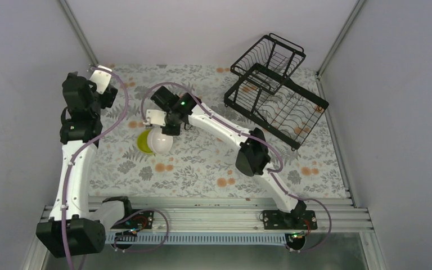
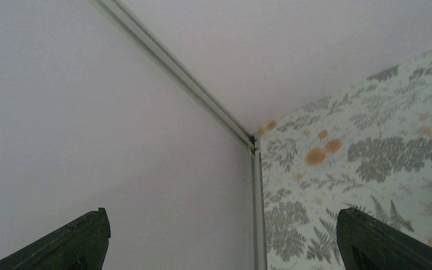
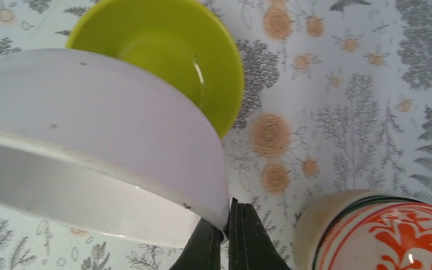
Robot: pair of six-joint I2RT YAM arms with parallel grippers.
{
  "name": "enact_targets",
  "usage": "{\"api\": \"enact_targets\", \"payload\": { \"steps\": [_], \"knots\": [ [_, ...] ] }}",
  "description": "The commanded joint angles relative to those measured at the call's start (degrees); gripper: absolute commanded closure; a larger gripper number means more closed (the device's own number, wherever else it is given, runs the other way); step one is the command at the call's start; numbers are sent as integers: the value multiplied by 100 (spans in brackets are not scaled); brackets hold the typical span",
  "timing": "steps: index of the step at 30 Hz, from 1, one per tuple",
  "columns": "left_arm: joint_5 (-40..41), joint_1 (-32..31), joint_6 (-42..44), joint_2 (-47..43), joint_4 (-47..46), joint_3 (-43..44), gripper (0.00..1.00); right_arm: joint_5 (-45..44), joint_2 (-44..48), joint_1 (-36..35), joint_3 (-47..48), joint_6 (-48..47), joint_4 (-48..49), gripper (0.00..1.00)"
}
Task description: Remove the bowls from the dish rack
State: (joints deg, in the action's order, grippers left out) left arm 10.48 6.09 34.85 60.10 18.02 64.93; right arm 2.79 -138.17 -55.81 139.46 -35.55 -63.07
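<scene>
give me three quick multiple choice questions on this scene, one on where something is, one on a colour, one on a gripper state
1. Where on the table does the dish rack stand?
A. far right corner
B. near left edge
C. between the arm bases

2. What colour is the bowl in the right gripper?
A. lime-yellow
B. white
C. tan

3. How is the left gripper?
A. shut on a bowl
B. shut, holding nothing
C. open, holding nothing

Answers:
1 A, the top view shows it by the far right walls.
2 B, the fingers pinch the rim of the white bowl, which hangs partly over the lime-yellow bowl.
3 C, its fingers stand wide apart with nothing between them.
</scene>
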Motion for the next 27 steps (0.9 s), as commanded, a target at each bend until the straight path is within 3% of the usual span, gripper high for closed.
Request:
{"api": "enact_targets", "payload": {
  "steps": [1, 5, 23, 25, 27],
  "knots": [
    [-73, 261, -170, 5, -210, -327, 0, -334, 39, 26, 213, 149, 560, 97],
    [-261, 450, -371, 70, -203, -381, 0, -452, 24, 24, 232, 189, 955, 97],
    [-712, 648, -567, 59, -275, -802, 0, -283, -367, -17, 248, 89, 784, 97],
    [-739, 648, -576, 62, -296, -856, 0, -286, -363, -33, 240, 130, 832, 95],
    [-777, 652, -593, 54, -332, -918, 0, -314, -367, -47, 232, 146, 874, 87]
  ]
}}
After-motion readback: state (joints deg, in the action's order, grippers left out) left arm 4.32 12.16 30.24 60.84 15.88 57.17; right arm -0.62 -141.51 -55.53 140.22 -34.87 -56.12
